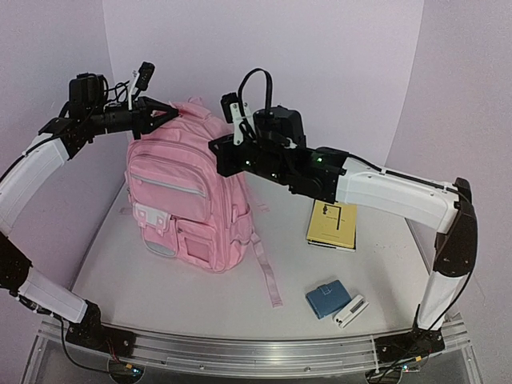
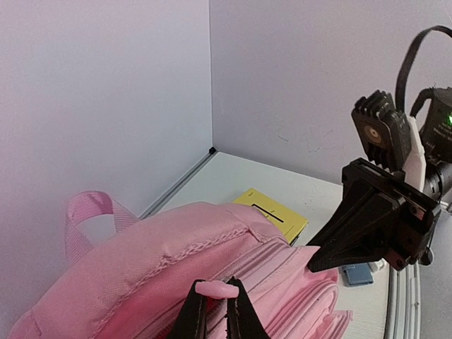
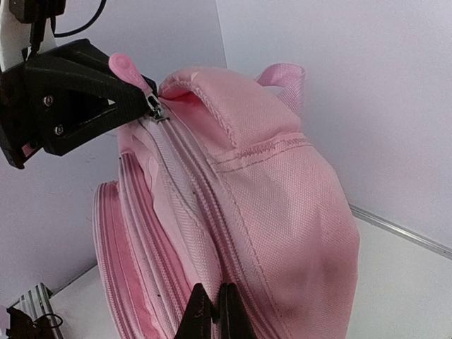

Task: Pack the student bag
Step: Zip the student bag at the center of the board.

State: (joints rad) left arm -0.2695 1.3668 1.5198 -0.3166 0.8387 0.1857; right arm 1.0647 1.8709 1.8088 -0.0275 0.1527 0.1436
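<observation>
table (image 1: pixel 200 300); left claw (image 2: pixel 217 291) clamps student bag's (image 1: pixel 188 200) zipper pull (image 3: pixel 126 66)

Pale lilac walls (image 1: pixel 320 64) meet in a back corner behind a white, matte surface (image 1: pixel 200 296), softly and evenly lit, whose near edge is trimmed with an aluminium rail (image 1: pixel 256 350).

No wording can be read in any view. The yellow booklet (image 1: pixel 332 224) on the desk (image 1: pixel 200 300), right of centre in the top view, carries dark print near its upper edge, too small to make out. In the left wrist view its cover (image 2: pixel 272 212) shows only a short black bar. Whether the white flap (image 1: pixel 149 214) on the student bag (image 1: pixel 180 180) bears a label cannot be told.
</observation>
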